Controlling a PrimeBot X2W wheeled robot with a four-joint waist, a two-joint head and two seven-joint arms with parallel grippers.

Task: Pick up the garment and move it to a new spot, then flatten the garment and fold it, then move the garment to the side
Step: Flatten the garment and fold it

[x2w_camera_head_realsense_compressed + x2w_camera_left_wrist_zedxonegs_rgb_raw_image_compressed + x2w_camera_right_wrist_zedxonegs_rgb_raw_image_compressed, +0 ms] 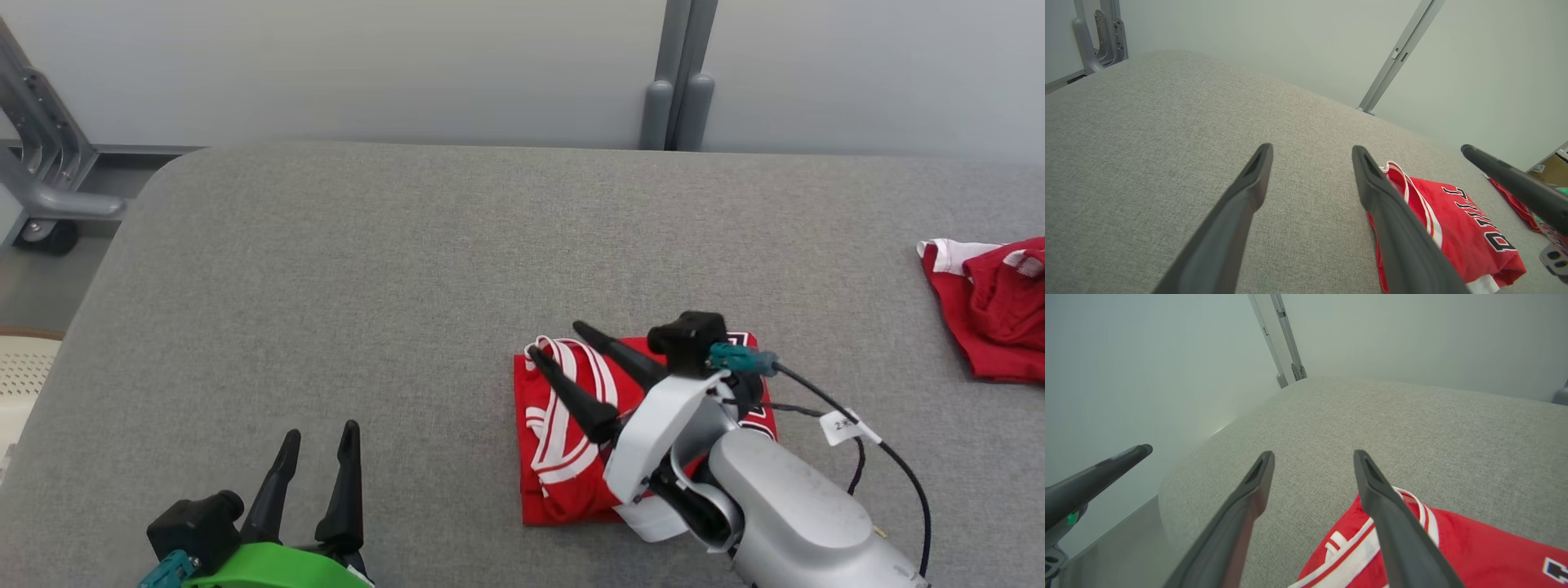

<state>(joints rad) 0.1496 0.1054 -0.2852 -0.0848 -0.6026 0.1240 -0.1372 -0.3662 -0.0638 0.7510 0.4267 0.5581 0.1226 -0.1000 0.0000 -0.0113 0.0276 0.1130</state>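
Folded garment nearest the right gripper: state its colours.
The folded garment is red with white-striped trim and black lettering, clearest in the left wrist view.

surface (408,286): woven cloth, matt, slightly rough
garment (571,498): smooth cloth, matt
gripper fingers (571,390): dark plastic, matt, smooth

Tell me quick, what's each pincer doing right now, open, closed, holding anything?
Left pincer: open, holding nothing.
Right pincer: open, over the folded red jersey, not gripping it.
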